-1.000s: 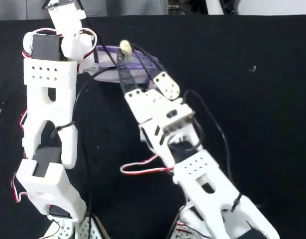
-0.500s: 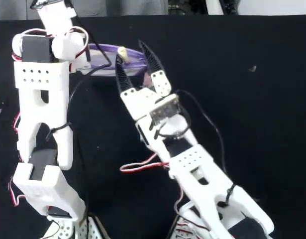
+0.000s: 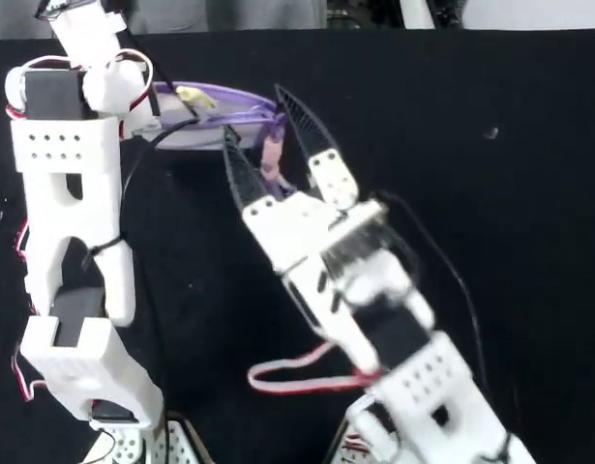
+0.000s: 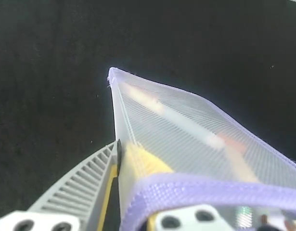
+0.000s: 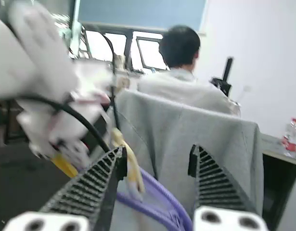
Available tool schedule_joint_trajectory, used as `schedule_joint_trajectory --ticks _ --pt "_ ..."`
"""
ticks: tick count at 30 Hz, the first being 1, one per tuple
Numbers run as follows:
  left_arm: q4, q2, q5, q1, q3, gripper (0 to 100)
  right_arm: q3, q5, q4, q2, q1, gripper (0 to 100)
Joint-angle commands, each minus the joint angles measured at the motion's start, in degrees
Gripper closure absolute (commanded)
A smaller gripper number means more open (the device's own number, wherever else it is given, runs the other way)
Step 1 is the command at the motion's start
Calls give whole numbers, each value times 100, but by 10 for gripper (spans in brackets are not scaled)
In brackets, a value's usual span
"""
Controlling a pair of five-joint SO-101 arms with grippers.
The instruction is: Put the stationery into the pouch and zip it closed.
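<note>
A clear mesh pouch (image 3: 215,108) with purple trim hangs off the table at the far left, and my left gripper (image 4: 133,207) is shut on its rim. Through the mesh (image 4: 186,130) I see a yellow item (image 4: 143,163) and a pale pen with an orange part (image 4: 229,144). My right gripper (image 3: 252,114) stands open just in front of the pouch, its black fingers (image 3: 241,174) on either side of the pouch's end. In the right wrist view the purple rim (image 5: 157,192) and a small pale tag (image 5: 131,168) lie between the open fingers (image 5: 97,187) of the right gripper (image 5: 157,156).
The black table (image 3: 490,145) stretches out to the right. Red and black cables (image 3: 297,372) loop beside the right arm. The left arm's white links (image 3: 70,213) stand tall along the left edge. A grey cloth and a seated person show in the room behind.
The right gripper, narrow around the pouch's pale tag a second ago, has opened wide. The left arm has carried the pouch to the left.
</note>
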Motion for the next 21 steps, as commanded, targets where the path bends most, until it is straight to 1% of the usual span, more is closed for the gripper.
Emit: schedule_joint_trajectory --ticks 1,4,6,13,18,21 --pt "-141 0 79 -66 -136 970 -497 9 316 -453 -88 793" --pt "-123 0 79 -75 -136 970 -602 9 290 -312 229 794" --pt "-105 -44 79 -75 -145 970 -602 -35 273 -57 299 794" --pt "0 -440 70 -22 -101 970 -769 -44 -993 1798 308 794" --pt "26 -563 44 -13 -84 970 -1402 -158 -1125 3231 70 794" --pt "26 -519 44 -48 -84 970 -1613 -422 -1090 3415 88 794"
